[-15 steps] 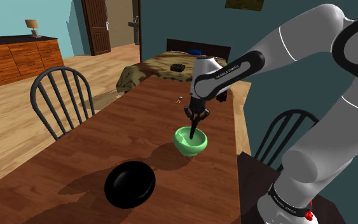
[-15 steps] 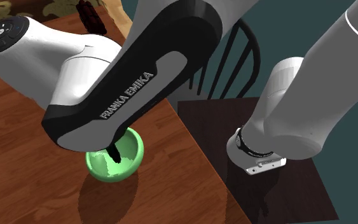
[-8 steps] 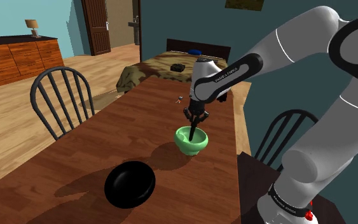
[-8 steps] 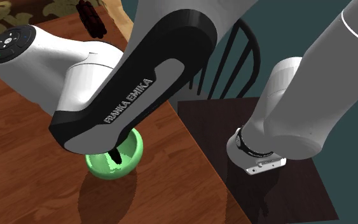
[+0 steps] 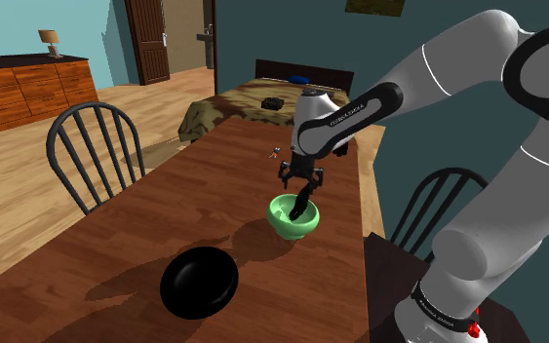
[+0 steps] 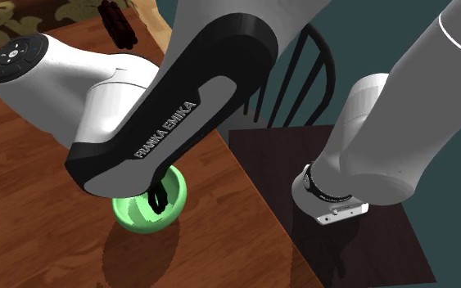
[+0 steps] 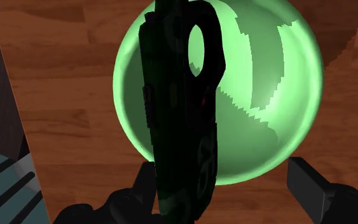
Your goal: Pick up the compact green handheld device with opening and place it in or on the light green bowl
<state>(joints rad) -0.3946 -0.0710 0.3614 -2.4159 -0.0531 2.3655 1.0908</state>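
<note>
Shoulder: wide, behind stand (image 6: 384, 245). Second exterior: close over arm (image 6: 179, 98). Wrist: looks down. Bowl (image 5: 293, 230) shared.

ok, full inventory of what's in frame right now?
table: 1, brown wood, under the bowls
green bowl: 1, light green, on the table below the pincer
device: 1, dark green with an oval opening, standing on end in the green bowl
black bowl: 1, black, on the table nearer the shoulder camera
small object: 1, dark, too small to identify, on the table beyond the green bowl
chairs: 2, dark, one at the shoulder view's left, the other beside the arm
bed: 1, patterned brown cover, past the table's far end
dresser: 1, wood, far left, lamp on top
arm: 1, white with dark joints, reaching over the table
pincer: 1, black, open, just above the device
</note>
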